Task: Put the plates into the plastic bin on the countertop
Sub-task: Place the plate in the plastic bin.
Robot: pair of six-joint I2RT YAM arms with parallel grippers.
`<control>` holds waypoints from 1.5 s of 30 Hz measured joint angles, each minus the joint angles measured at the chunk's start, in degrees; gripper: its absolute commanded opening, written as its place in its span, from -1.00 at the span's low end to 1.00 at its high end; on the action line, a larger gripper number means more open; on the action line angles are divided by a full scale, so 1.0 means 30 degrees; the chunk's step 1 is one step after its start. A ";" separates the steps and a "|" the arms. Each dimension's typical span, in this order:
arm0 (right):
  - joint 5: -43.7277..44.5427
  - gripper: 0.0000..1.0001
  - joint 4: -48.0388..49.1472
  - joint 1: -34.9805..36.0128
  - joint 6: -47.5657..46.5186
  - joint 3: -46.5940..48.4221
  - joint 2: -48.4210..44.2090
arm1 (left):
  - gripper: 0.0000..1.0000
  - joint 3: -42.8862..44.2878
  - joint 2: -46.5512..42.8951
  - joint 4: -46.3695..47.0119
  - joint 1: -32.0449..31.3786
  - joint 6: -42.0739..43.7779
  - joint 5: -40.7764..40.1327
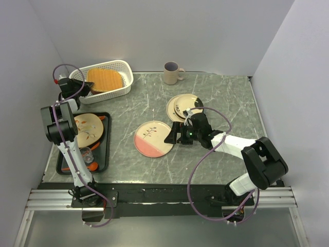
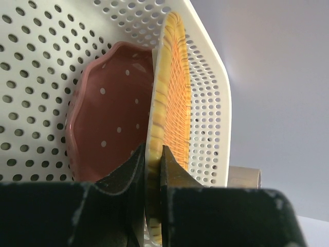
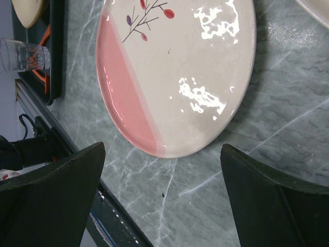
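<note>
The white perforated plastic bin (image 1: 119, 91) stands at the back left of the countertop (image 1: 226, 103). My left gripper (image 1: 86, 88) is shut on the rim of a tan-orange plate (image 1: 105, 80) that stands tilted inside the bin. The left wrist view shows the jaws (image 2: 152, 149) pinching that plate (image 2: 172, 103), with a pink white-dotted plate (image 2: 110, 113) beneath it on the bin floor. My right gripper (image 1: 172, 136) is open, just right of the half-pink twig plate (image 1: 153, 139) lying flat. Seen from the right wrist, this plate (image 3: 180, 72) lies beyond the spread jaws (image 3: 162, 149).
Two stacked plates (image 1: 184, 107) lie behind the right gripper. A cream plate (image 1: 88, 127) and a clear glass (image 1: 86, 153) sit on a black tray (image 1: 105, 149) at the left. A beige mug (image 1: 172, 72) stands at the back. White walls enclose the table.
</note>
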 measured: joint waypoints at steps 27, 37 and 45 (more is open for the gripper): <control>0.0087 1.00 -0.0007 0.0000 0.0007 0.0000 -0.0007 | 0.73 0.0678 -0.1107 -0.3905 -0.0401 0.2171 -0.3956; 0.0102 1.00 -0.0007 0.0000 0.0007 0.0000 -0.0007 | 0.93 0.3184 -0.1843 -0.7992 -0.1851 0.5093 -0.9289; 0.0284 1.00 -0.0007 0.0000 0.0000 -0.0036 -0.0044 | 0.96 0.3191 -0.3082 -0.8648 -0.2601 0.6054 -1.0914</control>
